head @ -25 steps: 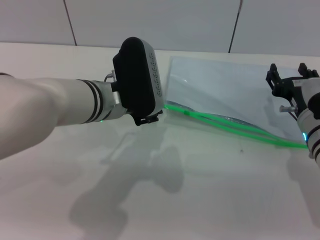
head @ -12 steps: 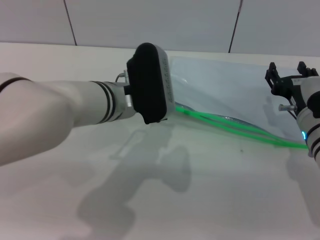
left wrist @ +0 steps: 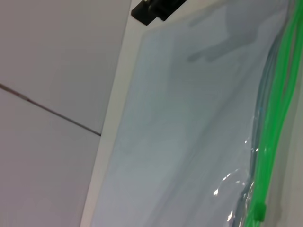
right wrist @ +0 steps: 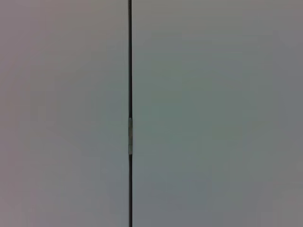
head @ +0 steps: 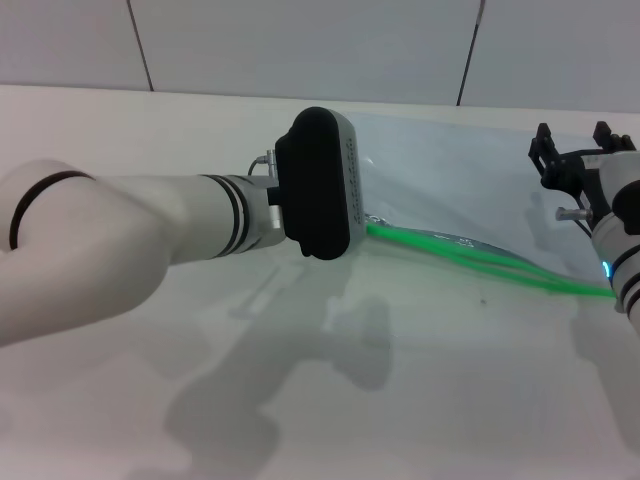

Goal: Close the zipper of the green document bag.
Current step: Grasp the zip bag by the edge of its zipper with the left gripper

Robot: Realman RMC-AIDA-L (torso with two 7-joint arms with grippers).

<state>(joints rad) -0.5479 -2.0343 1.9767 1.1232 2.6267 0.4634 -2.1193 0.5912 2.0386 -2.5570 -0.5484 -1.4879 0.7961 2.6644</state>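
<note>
The bag [head: 450, 190] lies flat on the surface [head: 420, 400]. Its green zipper [head: 470, 255] gapes open, so closing remains. The left tool [head: 318, 185] hovers over one end, the right tool [head: 572, 160] near the other; neither grips anything.

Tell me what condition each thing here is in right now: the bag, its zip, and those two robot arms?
green document bag: lying flat on the table, held by neither arm.
zipper: open, its two green strips parted towards the robot's right.
left gripper: above the bag's left end, over the start of the zipper.
right gripper: raised off the table at the bag's right end, fingers open, holding nothing.
</note>
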